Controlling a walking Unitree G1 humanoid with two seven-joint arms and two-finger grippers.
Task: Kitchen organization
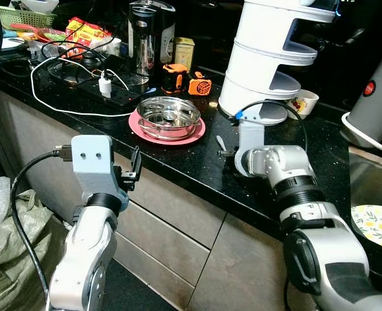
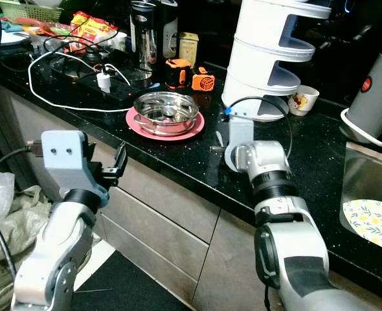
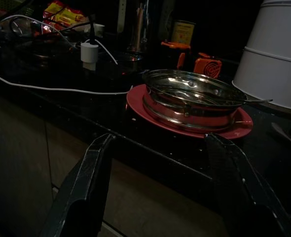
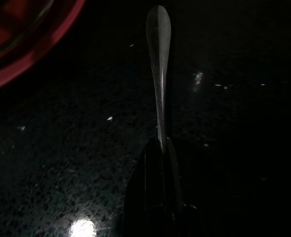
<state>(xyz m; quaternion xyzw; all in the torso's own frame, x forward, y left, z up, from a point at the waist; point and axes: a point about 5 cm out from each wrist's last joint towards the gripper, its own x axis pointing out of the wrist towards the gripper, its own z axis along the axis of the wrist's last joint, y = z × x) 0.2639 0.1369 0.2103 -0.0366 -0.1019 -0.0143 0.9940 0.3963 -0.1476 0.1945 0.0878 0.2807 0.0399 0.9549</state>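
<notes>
A steel bowl (image 1: 168, 115) sits on a pink plate (image 1: 199, 133) on the black counter (image 1: 178, 162). My left gripper (image 1: 131, 172) hangs open just off the counter's front edge, below and in front of the bowl; the left wrist view shows the bowl (image 3: 192, 96) between its spread fingers (image 3: 86, 187). To the right of the plate, my right gripper (image 1: 227, 154) rests low on the counter. It is shut on a slim metal utensil (image 4: 158, 59) whose flat handle sticks out past the fingertips, with the plate's rim (image 4: 42, 44) close by.
A tall white tiered storage rack stands behind my right arm, with a cup (image 1: 304, 102) beside it. Coffee maker (image 1: 149, 35), orange gadgets (image 1: 188, 81), power strip and white cable (image 1: 81, 81) crowd the back left. A sink holding a floral plate (image 1: 379, 223) lies right.
</notes>
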